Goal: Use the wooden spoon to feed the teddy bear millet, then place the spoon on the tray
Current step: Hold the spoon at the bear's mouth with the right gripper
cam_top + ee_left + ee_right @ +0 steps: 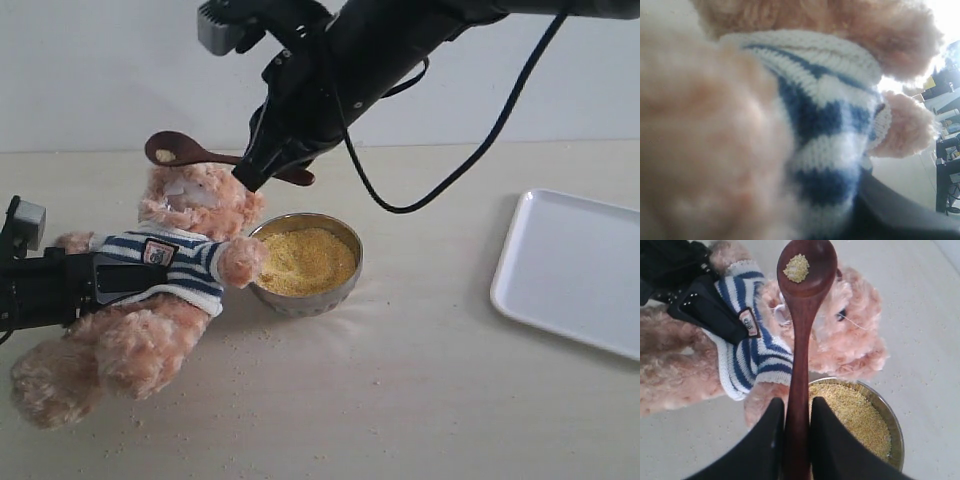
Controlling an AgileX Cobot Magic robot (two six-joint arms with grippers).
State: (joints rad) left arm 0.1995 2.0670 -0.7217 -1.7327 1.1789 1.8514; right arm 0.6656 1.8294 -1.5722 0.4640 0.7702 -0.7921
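Where millet specks (pixel 246 341) lie, the tabletop (pixel 430 400) is beige.

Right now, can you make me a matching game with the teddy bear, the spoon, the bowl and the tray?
Things:
1. teddy bear
2. wooden spoon
3. metal bowl
4. tray

What fits:
a. flat and white
b. full of yellow millet
c. wearing a striped shirt
d. clamped in the right gripper

Pairs: 1-c, 2-d, 3-b, 4-a
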